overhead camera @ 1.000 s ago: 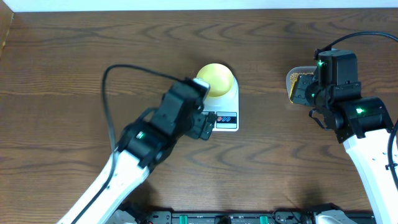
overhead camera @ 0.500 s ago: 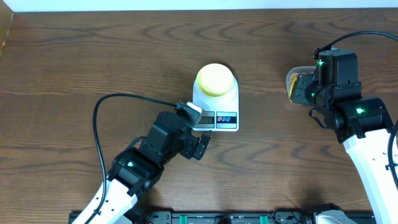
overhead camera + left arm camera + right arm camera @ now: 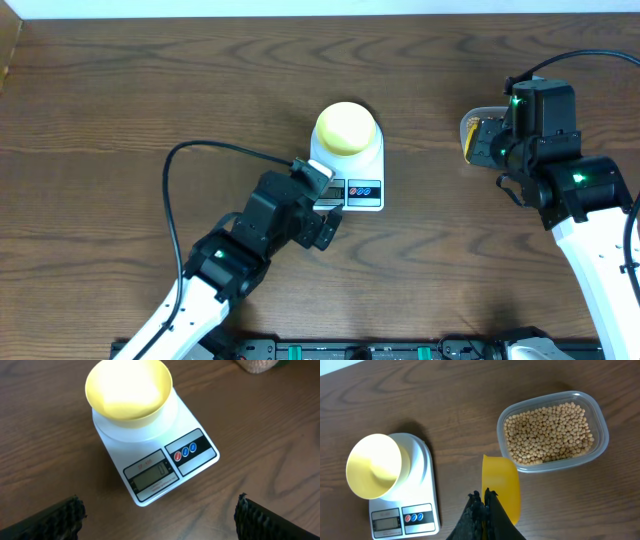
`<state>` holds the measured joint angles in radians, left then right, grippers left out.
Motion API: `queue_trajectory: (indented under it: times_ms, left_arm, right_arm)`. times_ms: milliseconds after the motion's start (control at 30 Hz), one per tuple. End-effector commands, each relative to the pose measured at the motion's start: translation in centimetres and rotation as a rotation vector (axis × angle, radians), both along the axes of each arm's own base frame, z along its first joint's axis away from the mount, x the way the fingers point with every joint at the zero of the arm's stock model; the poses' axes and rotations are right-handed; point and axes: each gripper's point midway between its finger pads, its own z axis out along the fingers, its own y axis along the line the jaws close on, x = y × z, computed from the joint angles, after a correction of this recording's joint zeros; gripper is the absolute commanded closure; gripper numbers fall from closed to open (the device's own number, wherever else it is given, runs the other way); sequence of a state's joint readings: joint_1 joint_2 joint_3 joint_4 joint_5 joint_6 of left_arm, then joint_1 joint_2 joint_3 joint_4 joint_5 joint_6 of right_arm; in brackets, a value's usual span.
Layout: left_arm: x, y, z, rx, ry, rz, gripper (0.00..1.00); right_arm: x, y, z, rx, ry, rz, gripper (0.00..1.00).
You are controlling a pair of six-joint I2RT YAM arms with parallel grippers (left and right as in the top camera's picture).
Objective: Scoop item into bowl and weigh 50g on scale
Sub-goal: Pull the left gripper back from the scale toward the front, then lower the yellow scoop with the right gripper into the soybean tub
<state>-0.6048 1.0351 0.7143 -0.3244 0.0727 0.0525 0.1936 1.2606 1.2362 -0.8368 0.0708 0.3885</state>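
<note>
Bowl [image 3: 129, 391] sits empty on scale [image 3: 196, 460]; beans [image 3: 547, 432] remain in tub [image 3: 601, 440]. Right jaws clamp empty spoon [image 3: 501, 485]; left jaws gape, holding nothing. Scooping and weighing outstanding.

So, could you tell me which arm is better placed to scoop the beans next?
Right: the right gripper is shut on the yellow spoon beside the tub of beans. The left gripper hangs open by the scale.
</note>
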Motion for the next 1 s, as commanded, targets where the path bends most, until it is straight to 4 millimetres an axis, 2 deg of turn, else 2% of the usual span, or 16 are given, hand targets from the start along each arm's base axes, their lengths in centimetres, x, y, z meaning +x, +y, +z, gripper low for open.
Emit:
queue_trajectory:
  times_ms: [0,167,767,967]
  left_arm:
    - [0.67,0.08,-0.53,0.007,0.008,0.027,0.02]
    - [1.45,1.03,-0.56,0.007,0.003,0.120,0.02]
    - [1.40,0.96,-0.59,0.007,0.005,0.115,0.02]
    - [1.40,0.96,-0.59,0.007,0.005,0.115,0.02]
  right_arm:
    - [0.08,-0.11,1.51,0.002,-0.042,0.006,0.99]
    - [0.08,-0.11,1.51,0.002,-0.042,0.006,0.99]
    - [0.10,-0.12,1.53,0.001,-0.043,0.006,0.99]
    - [1.02,-1.09,2.32,-0.107,-0.097,0.036,0.99]
